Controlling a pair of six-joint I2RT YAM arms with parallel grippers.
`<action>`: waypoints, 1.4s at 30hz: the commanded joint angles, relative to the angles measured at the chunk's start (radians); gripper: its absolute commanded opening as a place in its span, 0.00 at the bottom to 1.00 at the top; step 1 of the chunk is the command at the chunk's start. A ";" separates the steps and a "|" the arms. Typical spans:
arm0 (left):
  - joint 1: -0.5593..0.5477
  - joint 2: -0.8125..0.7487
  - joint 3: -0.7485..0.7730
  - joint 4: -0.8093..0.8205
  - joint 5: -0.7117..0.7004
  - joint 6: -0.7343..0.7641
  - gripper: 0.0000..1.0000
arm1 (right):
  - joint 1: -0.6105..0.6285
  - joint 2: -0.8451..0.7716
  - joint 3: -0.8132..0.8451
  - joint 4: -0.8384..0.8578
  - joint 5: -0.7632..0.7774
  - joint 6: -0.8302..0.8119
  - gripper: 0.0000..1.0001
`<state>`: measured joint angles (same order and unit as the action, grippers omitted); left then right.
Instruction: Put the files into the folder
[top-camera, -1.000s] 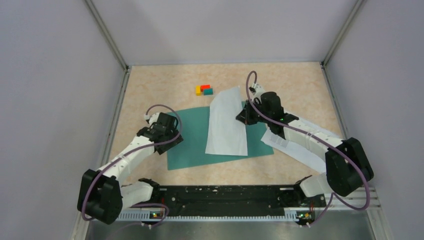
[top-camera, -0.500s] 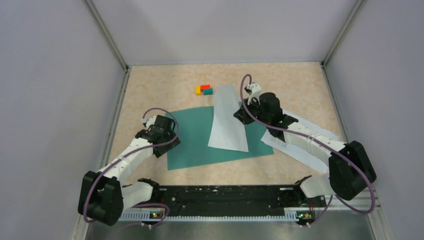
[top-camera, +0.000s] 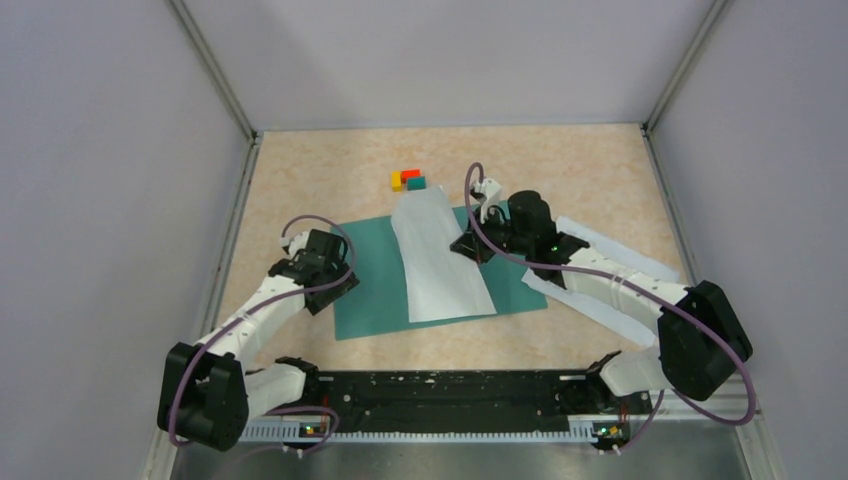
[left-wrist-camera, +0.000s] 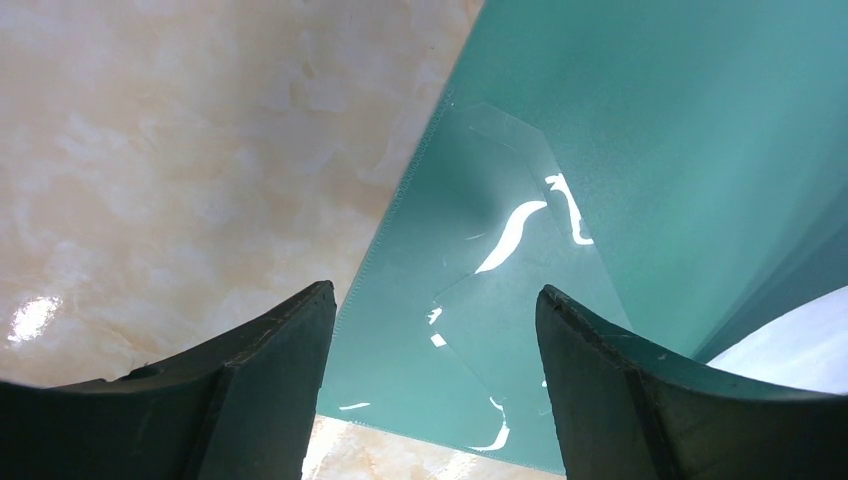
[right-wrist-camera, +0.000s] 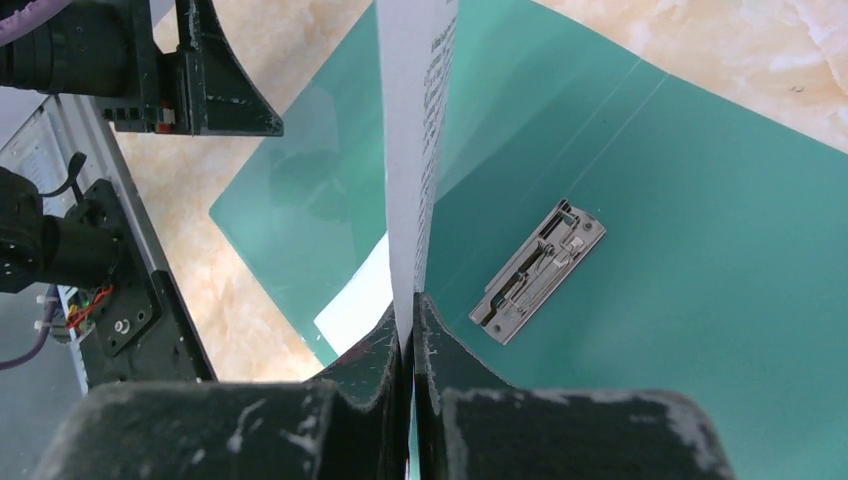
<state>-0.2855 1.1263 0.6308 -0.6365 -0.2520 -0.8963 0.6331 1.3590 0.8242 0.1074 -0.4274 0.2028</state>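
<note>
The step in hand is laying a file into the open folder. The thin flat teal-green folder (top-camera: 370, 270) lies spread open on the beige marbled worktop (top-camera: 560, 160), and the small metal clip (right-wrist-camera: 540, 270) on its inner spine is bare. The right claw (top-camera: 468, 245) is clenched on the edge of one thin white printed paper sheet (top-camera: 440, 265). The sheet is lifted and bowed over the middle of the folder, and its near end looks to be down on the teal surface. The left claw (top-camera: 322, 272) is released, with its jaws spread wide and empty. It hovers over the folder's left edge. A second white sheet (top-camera: 541, 283) lies on the worktop at the folder's right edge, partly under the right arm.

The next move probably calls for lowering the held sheet flat and square inside the folder before letting go. The left claw is placed to steady the folder, which would likely slide easily. The second sheet has yet to go in.
</note>
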 joint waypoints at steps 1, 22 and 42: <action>0.011 0.003 -0.002 0.028 -0.007 -0.009 0.78 | 0.004 -0.008 0.004 0.030 -0.020 -0.014 0.00; 0.028 0.057 -0.057 0.155 0.044 0.042 0.80 | 0.005 0.311 0.194 0.098 0.149 0.310 0.00; 0.049 0.079 -0.050 0.172 0.069 0.065 0.82 | 0.009 0.423 0.220 0.185 0.171 0.490 0.00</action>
<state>-0.2424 1.2030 0.5755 -0.4957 -0.1913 -0.8387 0.6331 1.7718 1.0229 0.2237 -0.2604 0.6476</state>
